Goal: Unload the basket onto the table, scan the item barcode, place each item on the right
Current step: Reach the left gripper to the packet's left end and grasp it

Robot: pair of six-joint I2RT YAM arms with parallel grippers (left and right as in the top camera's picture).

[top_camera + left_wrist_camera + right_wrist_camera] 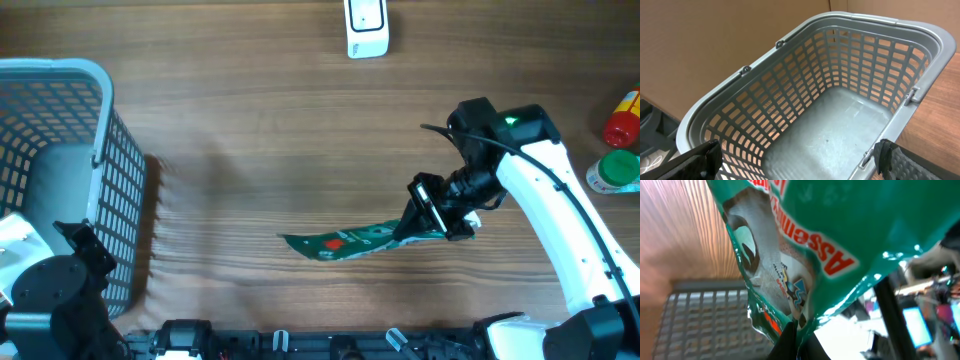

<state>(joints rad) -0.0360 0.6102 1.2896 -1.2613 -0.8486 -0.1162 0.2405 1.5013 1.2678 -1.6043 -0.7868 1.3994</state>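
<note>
The item is a flat green packet (345, 242) with red and white print, lying low over the wooden table right of centre. My right gripper (425, 222) is shut on the middle of its edge. In the right wrist view the packet (805, 240) fills the frame and its edge is pinched between the two dark fingertips of the gripper (797, 340). No barcode shows on the faces I can see. My left gripper (797, 155) hangs open over the grey basket (880, 22), with nothing between its fingers (702, 157).
A white scanner-like device (366, 28) stands at the table's far edge. The grey basket (60, 75) sits at the far left. A red bottle (622, 120) and a green-lidded container (612, 170) stand at the right edge.
</note>
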